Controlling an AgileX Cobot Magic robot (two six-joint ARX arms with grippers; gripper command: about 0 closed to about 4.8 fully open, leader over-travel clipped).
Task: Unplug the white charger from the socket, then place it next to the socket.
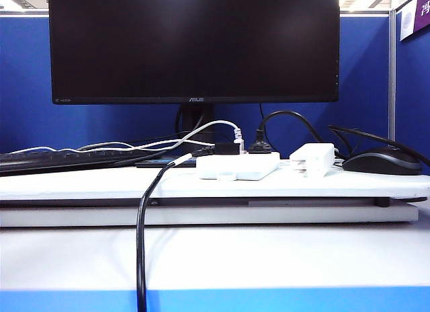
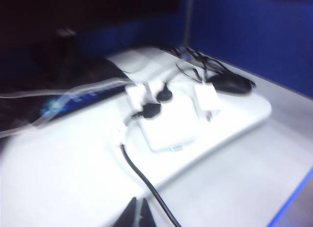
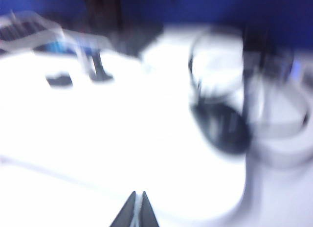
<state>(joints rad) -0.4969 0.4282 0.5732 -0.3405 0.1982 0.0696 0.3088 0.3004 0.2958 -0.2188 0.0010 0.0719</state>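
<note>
Right, from the exterior view I see the low, flat white rectangular socket strip [image 1: 237,166] lying on the raised white board [image 1: 101,184] that sits on the worktop [image 1: 215,258]. The white boxy charger [image 1: 313,159] rests on that board just to the right of the strip, unplugged, its prong end turned toward the board's front edge; I cannot tell if charger and strip touch. A black plug [image 1: 260,148] sits in the strip's top and a thick black cable [image 1: 142,245] runs from its left end down over the front edge. A black mouse [image 1: 381,162] lies right of the charger, a black keyboard [image 1: 60,161] far left, and a large black monitor [image 1: 193,43] stands behind. Neither arm shows here.

In the left wrist view, blurred, the left pincer [image 2: 136,215] hangs above the worktop with its dark fingertips [image 2: 128,215] nearly together, holding nothing. The socket strip [image 2: 168,124] lies well ahead of it, the charger [image 2: 206,100] beside the strip, between it and the mouse [image 2: 230,84].

The right wrist view is heavily smeared. The right pincer [image 3: 136,212] is closed and empty, tips pressed together over the white surface. The dark mouse [image 3: 222,126] is ahead; I cannot make out the charger or the strip here.
</note>
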